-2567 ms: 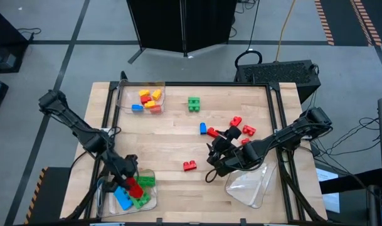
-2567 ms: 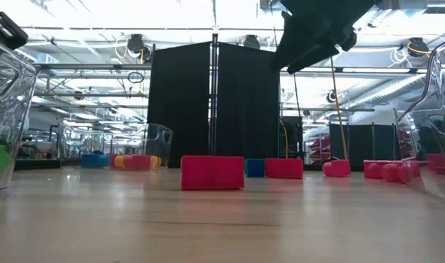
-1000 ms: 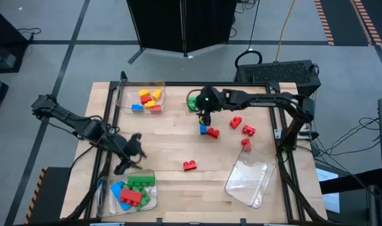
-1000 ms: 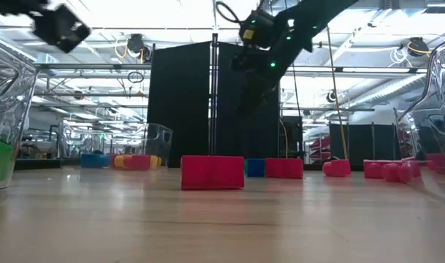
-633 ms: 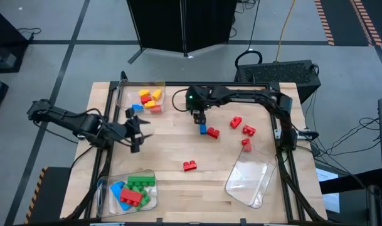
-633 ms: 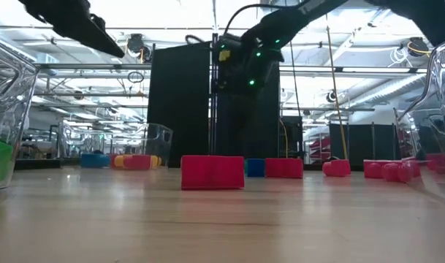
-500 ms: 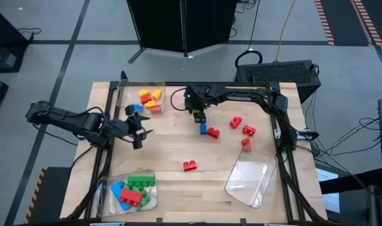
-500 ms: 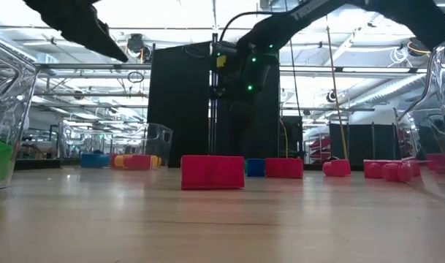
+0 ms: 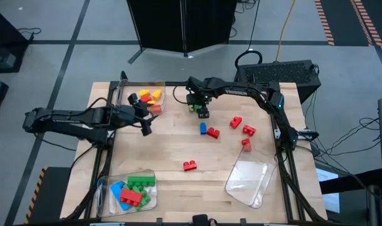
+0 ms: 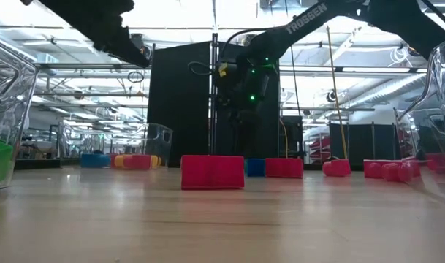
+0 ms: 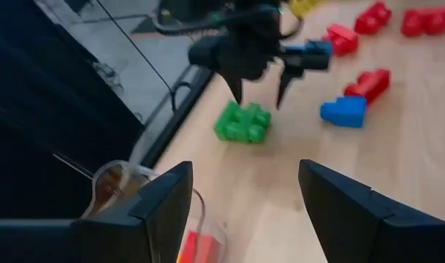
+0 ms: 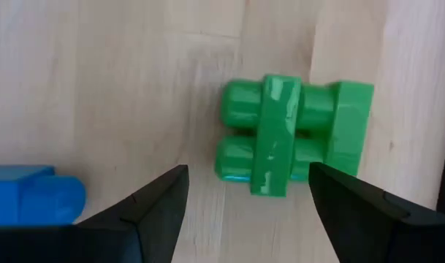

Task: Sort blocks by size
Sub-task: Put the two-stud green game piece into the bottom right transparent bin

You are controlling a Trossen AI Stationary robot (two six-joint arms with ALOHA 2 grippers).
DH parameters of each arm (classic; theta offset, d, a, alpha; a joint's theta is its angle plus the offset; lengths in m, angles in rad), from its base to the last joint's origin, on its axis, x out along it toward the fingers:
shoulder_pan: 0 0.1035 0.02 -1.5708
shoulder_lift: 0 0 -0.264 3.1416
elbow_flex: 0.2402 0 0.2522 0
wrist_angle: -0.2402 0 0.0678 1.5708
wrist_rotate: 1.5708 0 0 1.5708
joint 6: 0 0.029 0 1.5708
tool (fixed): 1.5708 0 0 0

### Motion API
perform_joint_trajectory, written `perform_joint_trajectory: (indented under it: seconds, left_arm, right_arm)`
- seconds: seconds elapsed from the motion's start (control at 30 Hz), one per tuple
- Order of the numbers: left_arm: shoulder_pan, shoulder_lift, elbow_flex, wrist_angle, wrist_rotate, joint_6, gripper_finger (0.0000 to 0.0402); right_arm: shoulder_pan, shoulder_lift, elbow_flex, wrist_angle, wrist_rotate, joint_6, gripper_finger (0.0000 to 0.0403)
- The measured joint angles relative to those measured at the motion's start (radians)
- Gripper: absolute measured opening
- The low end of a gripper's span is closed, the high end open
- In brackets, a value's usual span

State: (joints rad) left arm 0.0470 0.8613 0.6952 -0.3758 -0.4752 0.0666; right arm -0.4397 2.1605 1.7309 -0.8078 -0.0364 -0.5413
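From overhead we look straight down on the whole table (image 9: 178, 150). At tabletop height we look level across it into the room. Our right wrist camera looks down close on the green block (image 12: 291, 136); the left wrist camera sees the same block (image 11: 242, 121) from farther off.

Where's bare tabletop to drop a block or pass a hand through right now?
Free: the middle-left stretch between the far tray of small blocks and the near tray of green, blue and red blocks; also the near middle between that tray and the empty tray, apart from one red block. Crowded: far right of centre, around the green block, right gripper and scattered red blocks.
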Motion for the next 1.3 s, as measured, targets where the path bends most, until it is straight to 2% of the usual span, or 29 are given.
perform_joint_trajectory:
  seconds: [0.23, 0.53, 0.7, 1.0, 1.17, 1.3]
  left_arm:
    - [0.067, 0.022, 0.0, 0.092, 0.001, 0.029, 0.0251]
    - [0.132, 0.073, -0.002, 0.155, 0.039, 0.051, 0.0251]
    - [0.154, 0.114, -0.001, 0.189, 0.082, 0.052, 0.0251]
    - [0.164, 0.141, -0.001, 0.194, 0.082, 0.052, 0.0251]
    - [0.163, 0.14, -0.001, 0.218, 0.082, 0.051, 0.0251]
    - [0.163, 0.14, -0.001, 0.218, 0.082, 0.051, 0.0251]
  right_arm:
    - [-0.004, 0.036, 0.0, 0.04, -0.019, -0.059, 0.0265]
    - [-0.047, 0.048, 0.0, 0.046, -0.02, -0.052, 0.0262]
    - [-0.056, 0.057, 0.002, 0.052, -0.061, -0.043, 0.0229]
    - [-0.049, 0.066, -0.002, 0.018, -0.067, -0.06, 0.0171]
    - [-0.05, 0.062, 0.0, -0.042, -0.067, -0.05, 0.0135]
    - [-0.046, 0.065, -0.002, -0.12, -0.063, -0.014, 0.0123]
